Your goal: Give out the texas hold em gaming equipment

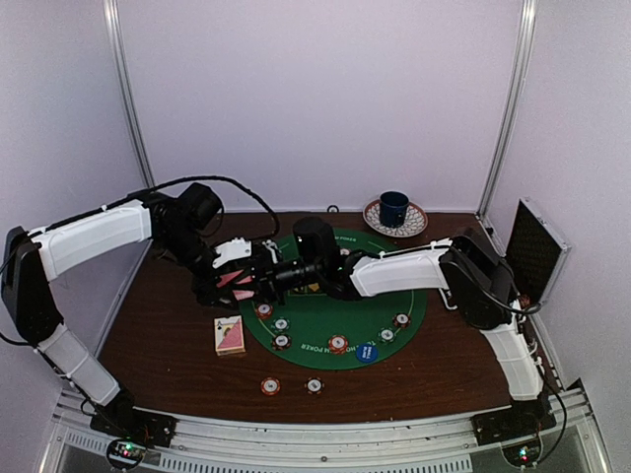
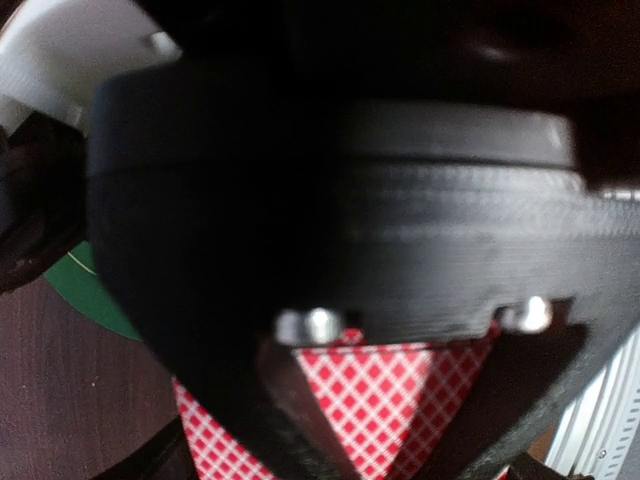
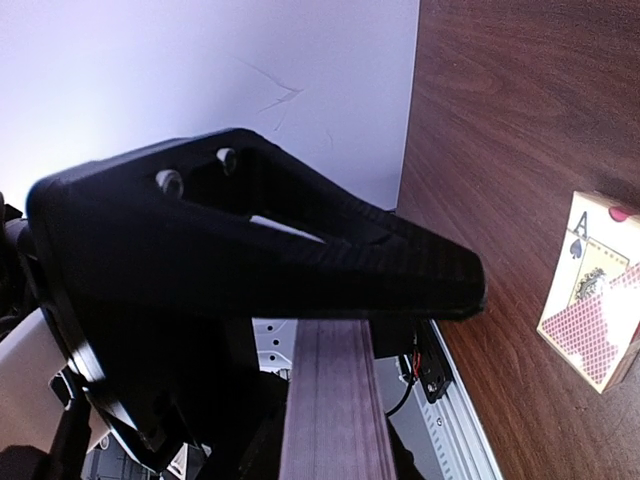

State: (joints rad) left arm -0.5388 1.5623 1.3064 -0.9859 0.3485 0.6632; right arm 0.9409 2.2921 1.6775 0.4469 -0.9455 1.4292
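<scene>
Left claw [image 1: 235,276]: open around a stack of playing cards [image 1: 233,280], held above the left edge of the green mat [image 1: 325,315]. Its wrist view shows the red-diamond card backs [image 2: 380,400] between dark finger shapes.
Right claw [image 1: 268,278]: reaches in from the right and meets the left claw at the cards. Its wrist view shows one black finger [image 3: 300,250] lying over the edge of the stack [image 3: 330,400]. I cannot tell how far it is open, or whether it grips them.
Card pack [image 1: 230,335]: lies flat on the wooden table [image 1: 168,345], just left of the mat, ace of spades showing [image 3: 598,300].
Chips [image 1: 338,344]: several lie along the near half of the mat, and two more [image 1: 270,386] sit on the wood nearer the arm bases.
Blue disc [image 1: 367,352]: at the mat's near edge, beside the chips.
Mug [image 1: 394,207]: on a saucer at the far edge of the table.
</scene>
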